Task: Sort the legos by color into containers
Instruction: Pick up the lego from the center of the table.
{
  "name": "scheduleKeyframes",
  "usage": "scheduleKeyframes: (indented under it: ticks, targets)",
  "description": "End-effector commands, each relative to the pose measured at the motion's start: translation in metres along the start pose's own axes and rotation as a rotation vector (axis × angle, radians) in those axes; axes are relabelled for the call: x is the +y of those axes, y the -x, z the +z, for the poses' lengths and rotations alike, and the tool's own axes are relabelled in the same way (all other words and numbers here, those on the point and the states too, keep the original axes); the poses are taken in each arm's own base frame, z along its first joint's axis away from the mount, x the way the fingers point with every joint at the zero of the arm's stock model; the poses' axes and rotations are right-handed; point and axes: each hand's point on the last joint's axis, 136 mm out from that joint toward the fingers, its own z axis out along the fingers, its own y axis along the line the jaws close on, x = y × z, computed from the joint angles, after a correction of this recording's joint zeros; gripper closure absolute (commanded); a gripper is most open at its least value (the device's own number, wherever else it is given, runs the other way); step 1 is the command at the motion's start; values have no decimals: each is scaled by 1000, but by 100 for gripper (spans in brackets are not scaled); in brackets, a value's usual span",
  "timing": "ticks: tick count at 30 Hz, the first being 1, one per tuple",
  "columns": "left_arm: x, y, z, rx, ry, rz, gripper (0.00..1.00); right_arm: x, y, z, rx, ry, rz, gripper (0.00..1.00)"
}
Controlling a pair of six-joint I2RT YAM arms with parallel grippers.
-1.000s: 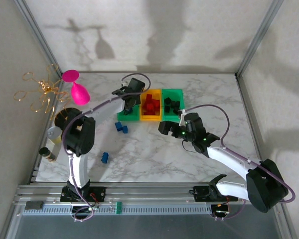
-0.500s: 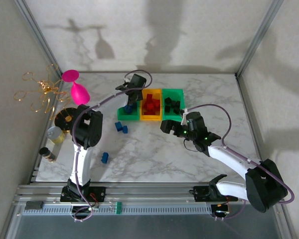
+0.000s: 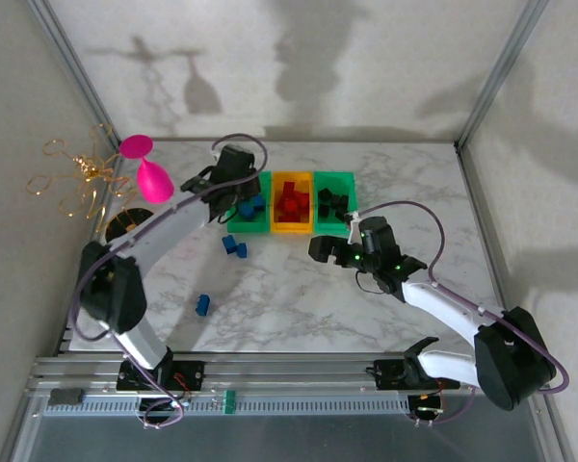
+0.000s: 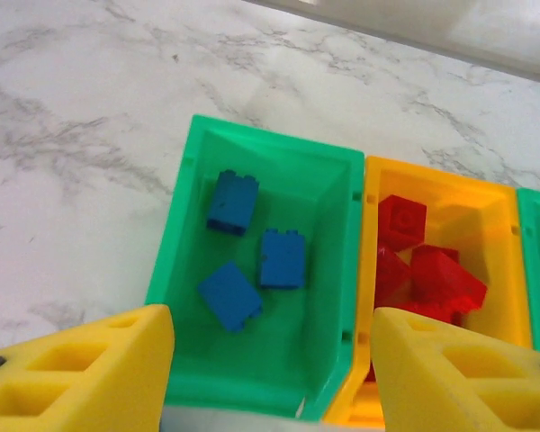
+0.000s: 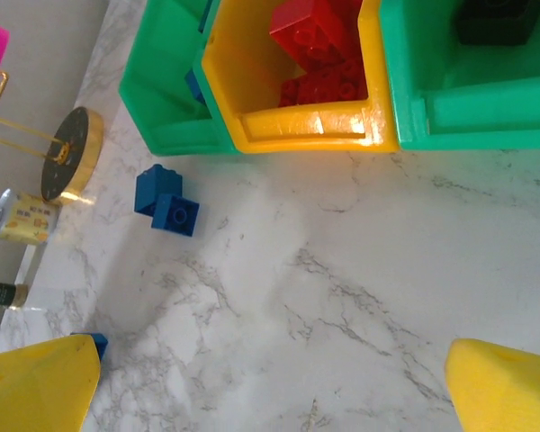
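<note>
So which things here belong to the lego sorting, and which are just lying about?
Job: three joined bins, binned blue legos, red legos, black legos, loose blue legos.
Lying about: pink ornament, gold wire piece, round gold-and-black dish, small can.

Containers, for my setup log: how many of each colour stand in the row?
Green containers: 2
Orange-yellow container: 1
Total: 3
</note>
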Motion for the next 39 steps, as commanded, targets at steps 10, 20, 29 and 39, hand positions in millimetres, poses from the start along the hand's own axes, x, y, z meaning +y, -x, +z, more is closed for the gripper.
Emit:
scheduleKeyframes:
  ticks: [10, 20, 29, 39]
  targets:
    - [69, -94, -22, 99, 83, -110, 40, 24, -51, 32, 127, 42, -74, 1]
    - [70, -132, 18, 166, 101, -201, 38, 29, -59, 42, 134, 41, -73, 1]
    - [78, -143, 45, 181, 185, -193, 40, 26, -56, 38, 121, 16, -79, 1]
    - [90, -156, 54, 195, 228, -174, 50, 23, -56, 36, 121, 2, -76, 2]
